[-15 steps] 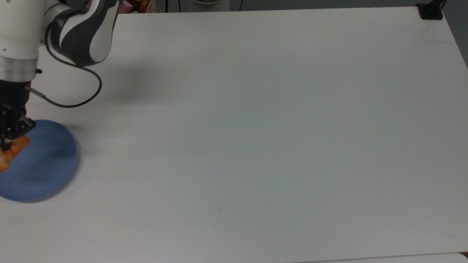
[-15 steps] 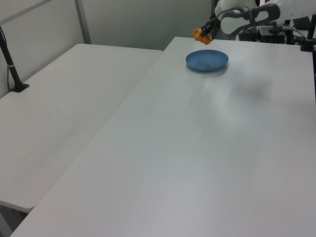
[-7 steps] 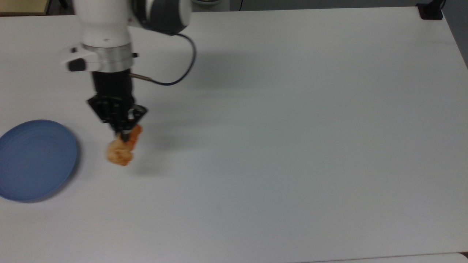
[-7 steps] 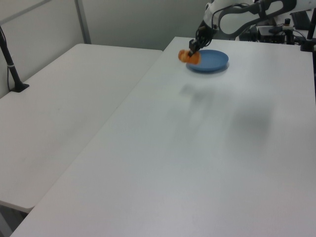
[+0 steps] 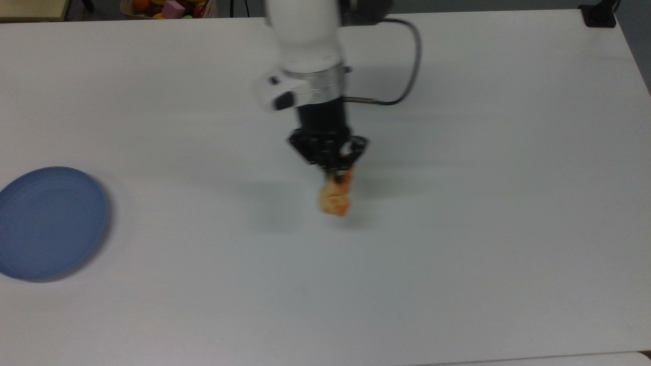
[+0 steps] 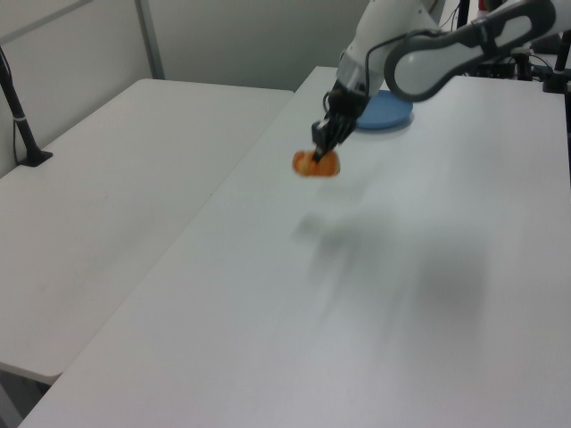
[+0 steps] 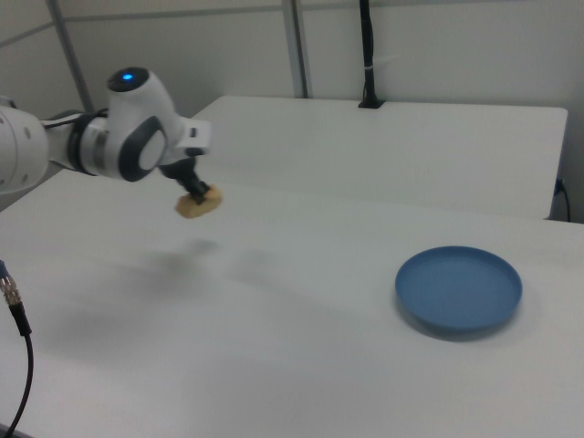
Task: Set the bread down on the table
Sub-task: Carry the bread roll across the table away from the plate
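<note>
Room: plain white walls behind two white tabletops set side by side; some coloured items sit past the far edge in the top view.
Table [image 5: 483, 254]: large, matte white, bare around the middle where the arm hangs.
Plate [image 5: 51, 223]: round, blue, at the top view's left edge, well apart from the arm and with nothing on it.
Gripper [image 5: 333, 173]: pointing down over the middle of the table; seen also in the left view [image 6: 326, 143] and the right view [image 7: 194, 190].
Fingers: clamped together on the middle of the bread.
Bread [image 5: 335, 198]: small, golden-orange, hanging directly below the fingers. In the left view [image 6: 316, 164] and the right view [image 7: 199, 203] it is clear of the surface, with its shadow lying apart from it on the table.
Long axis: in the top view it runs near to far, roughly in line with the hand above it; the near end hangs free.
Key relation: bread straight under the fingers, table straight under the bread, with a gap between.
Step, as I judge it: carry still under way; lowering comes next.
Next move calls for: carrying the bread further from the plate, then a descent until the loaf's underside meets the table, then release.
Risk: let go from this height, it could roll or tip.
</note>
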Controlling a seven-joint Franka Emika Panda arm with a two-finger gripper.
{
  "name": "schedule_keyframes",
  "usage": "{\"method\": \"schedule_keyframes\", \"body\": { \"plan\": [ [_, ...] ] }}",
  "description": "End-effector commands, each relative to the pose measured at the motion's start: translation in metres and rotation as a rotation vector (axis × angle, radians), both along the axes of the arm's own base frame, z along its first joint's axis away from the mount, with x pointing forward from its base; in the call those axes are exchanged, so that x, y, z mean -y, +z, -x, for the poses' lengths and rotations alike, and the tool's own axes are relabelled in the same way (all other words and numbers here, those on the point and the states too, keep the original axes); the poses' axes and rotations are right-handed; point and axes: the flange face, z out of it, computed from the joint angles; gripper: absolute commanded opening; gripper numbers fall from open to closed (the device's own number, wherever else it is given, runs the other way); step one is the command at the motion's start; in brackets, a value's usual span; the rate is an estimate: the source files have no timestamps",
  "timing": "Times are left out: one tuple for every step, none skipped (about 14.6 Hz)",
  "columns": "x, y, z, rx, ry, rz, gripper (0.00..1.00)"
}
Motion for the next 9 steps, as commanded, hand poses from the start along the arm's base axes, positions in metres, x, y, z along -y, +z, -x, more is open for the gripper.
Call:
{"method": "schedule_keyframes", "body": {
  "plan": [
    [-0.089, -0.012, 0.02, -0.049, -0.004, -0.078, 0.0],
    [-0.114, -0.019, 0.022, -0.06, -0.002, -0.092, 0.0],
    [-0.142, -0.027, 0.027, -0.074, 0.006, -0.102, 0.0],
    [-0.171, -0.033, 0.034, -0.084, 0.015, -0.114, 0.0],
    [-0.193, -0.04, 0.037, -0.093, 0.013, -0.126, 0.0],
    [-0.21, -0.047, 0.038, -0.093, -0.004, -0.146, 0.0],
    [-0.226, -0.052, 0.04, -0.081, -0.025, -0.175, 0.0],
    [-0.241, -0.055, 0.043, -0.055, -0.044, -0.21, 0.0],
    [-0.259, -0.06, 0.046, -0.024, -0.053, -0.249, 0.0]
  ]
}}
